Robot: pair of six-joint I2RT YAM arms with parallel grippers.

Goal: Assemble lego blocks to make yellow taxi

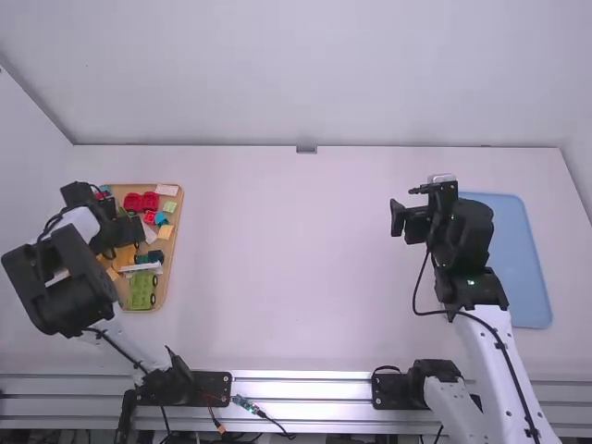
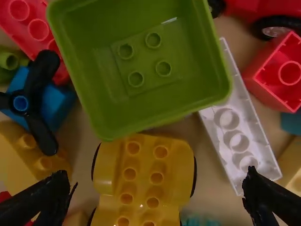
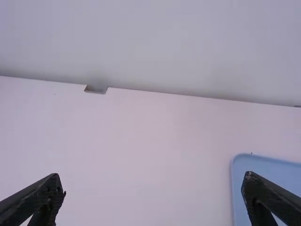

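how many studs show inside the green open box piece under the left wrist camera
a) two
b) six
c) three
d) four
d, the left wrist view shows four round studs in a two-by-two square on the floor of the green open box piece.

Bends the left arm (image 1: 69, 287) at the far left side, and points the left gripper (image 1: 118, 222) downward with both black fingers spread. Extends the right arm (image 1: 499, 370) away from its base, and angles the right gripper (image 1: 405, 205) forward, likewise open wide.
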